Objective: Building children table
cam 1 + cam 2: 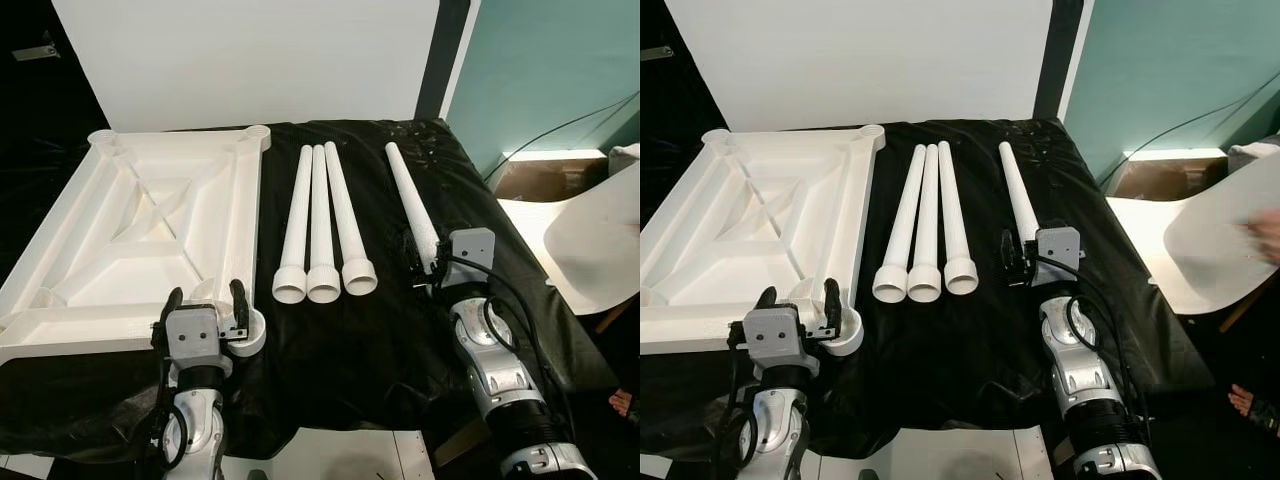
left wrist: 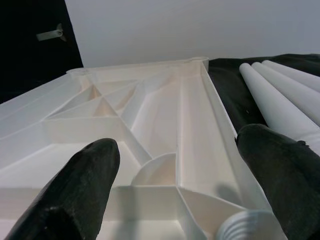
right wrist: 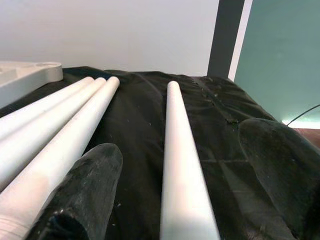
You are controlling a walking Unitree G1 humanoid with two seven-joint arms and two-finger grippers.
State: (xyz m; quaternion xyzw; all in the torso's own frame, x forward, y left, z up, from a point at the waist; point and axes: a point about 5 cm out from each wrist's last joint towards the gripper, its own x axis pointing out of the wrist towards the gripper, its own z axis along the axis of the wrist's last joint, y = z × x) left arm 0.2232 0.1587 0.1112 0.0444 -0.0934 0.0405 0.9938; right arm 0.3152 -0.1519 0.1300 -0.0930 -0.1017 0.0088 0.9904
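White plastic throughout: one tabletop [image 1: 130,240], upside down with ribs and diagonal braces facing up, on the left half of a black cloth [image 1: 380,340]. Four tapered legs in all. Three legs [image 1: 322,225] side by side, touching, just right of the tabletop, long axes running away from the robot, wide open ends nearest it, narrow ends toward the white wall [image 1: 250,60]. Fourth leg [image 1: 410,200] apart to the right, also running near to far, narrow end at the far side and leaning slightly toward the trio, near end between the fingers of the right gripper [image 1: 424,262].

Two grippers. Right gripper spread wide astride that fourth leg, one finger [image 3: 82,195] on each side, a gap visible between pads and leg in the right wrist view, not clamping. Left gripper [image 1: 205,305] likewise spread open at the tabletop's near right corner, fingers [image 2: 75,195] straddling the rim beside the threaded round socket [image 2: 247,226] there.

One white chair [image 1: 590,235] to the right, beyond the cloth, against a teal wall [image 1: 550,70].
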